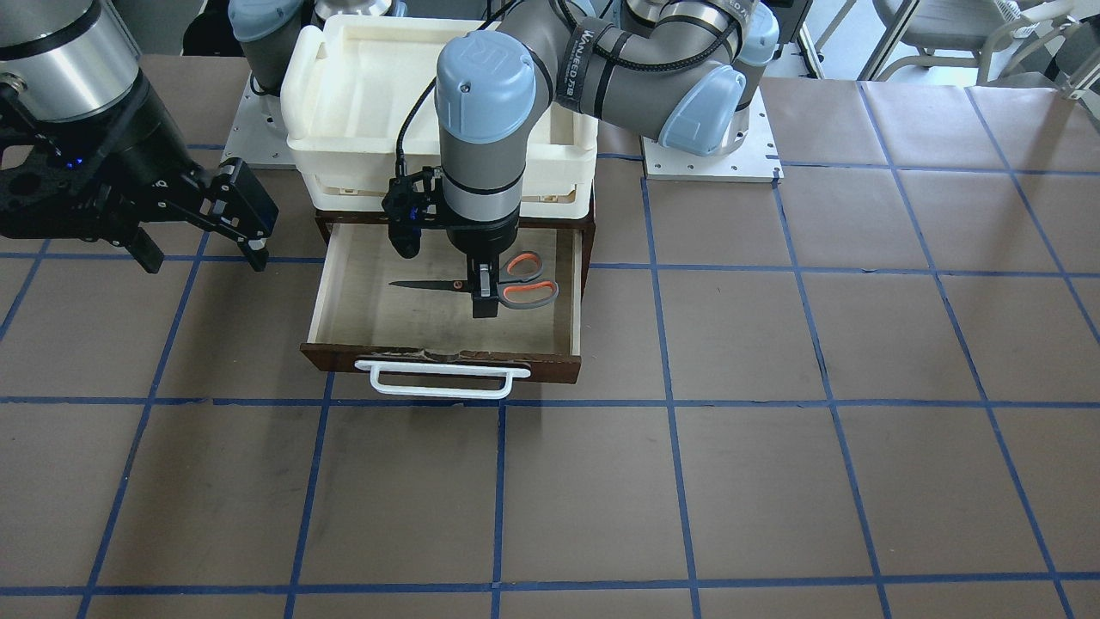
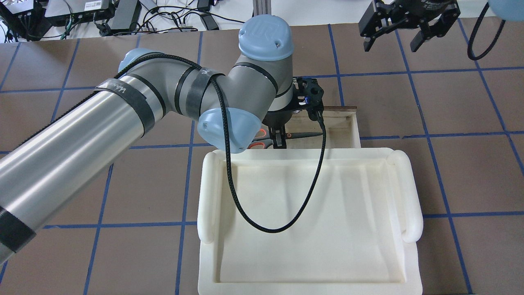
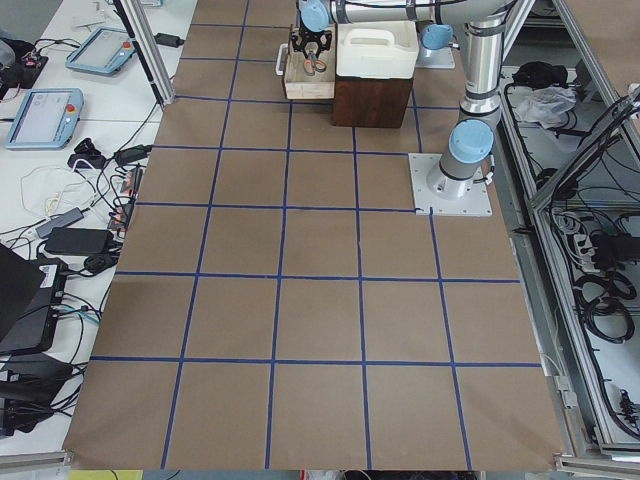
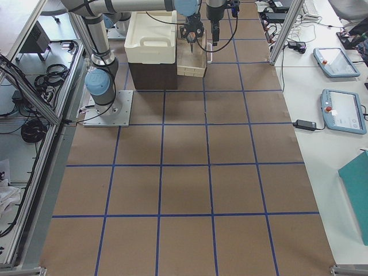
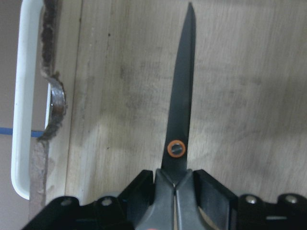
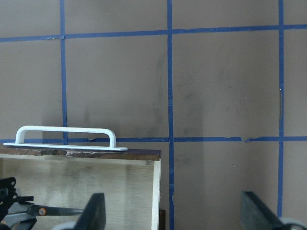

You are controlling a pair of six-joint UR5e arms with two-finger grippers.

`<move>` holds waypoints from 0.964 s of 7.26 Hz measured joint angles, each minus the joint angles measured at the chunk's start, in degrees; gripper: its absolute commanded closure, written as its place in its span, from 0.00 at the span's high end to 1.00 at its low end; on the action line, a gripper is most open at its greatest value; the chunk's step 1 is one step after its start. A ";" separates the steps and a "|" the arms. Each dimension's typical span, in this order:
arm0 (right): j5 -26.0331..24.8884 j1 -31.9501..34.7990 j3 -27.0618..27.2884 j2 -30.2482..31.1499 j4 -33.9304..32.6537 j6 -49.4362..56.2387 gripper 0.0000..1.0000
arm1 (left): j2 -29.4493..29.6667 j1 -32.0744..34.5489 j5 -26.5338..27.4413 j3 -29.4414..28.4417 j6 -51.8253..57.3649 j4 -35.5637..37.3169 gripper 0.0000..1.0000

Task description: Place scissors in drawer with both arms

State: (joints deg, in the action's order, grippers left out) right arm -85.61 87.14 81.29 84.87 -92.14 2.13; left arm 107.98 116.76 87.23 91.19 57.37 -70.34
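Note:
The scissors (image 1: 526, 293) lie flat over the floor of the open drawer (image 1: 447, 357), blades toward the view's left. My left gripper (image 1: 485, 303) reaches straight down into the drawer and is shut on them near the pivot. The left wrist view shows the dark blades (image 5: 184, 96) running forward from between the closed fingers (image 5: 211, 187), just above the pale plywood. In the overhead view the left gripper (image 2: 279, 140) holds the scissors (image 2: 305, 134) at the tray's far edge. My right gripper (image 1: 202, 245) hovers open and empty beside the drawer, also shown in the overhead view (image 2: 393, 39).
A cream-white plastic tray (image 1: 344, 86) sits on top of the brown cabinet above the drawer. The drawer's white bar handle (image 1: 443, 378) sticks out toward the table's open side. The brown table cover has a blue tape grid (image 1: 670, 404).

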 measured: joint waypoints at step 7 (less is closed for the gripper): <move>-3.83 -0.03 2.83 3.80 4.86 -0.31 1.00 | 1.87 0.45 0.10 0.24 -0.34 0.73 0.00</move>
State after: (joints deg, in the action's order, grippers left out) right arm -89.45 87.11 84.12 88.68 -87.28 1.83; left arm 109.84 117.21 87.33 91.43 57.04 -69.61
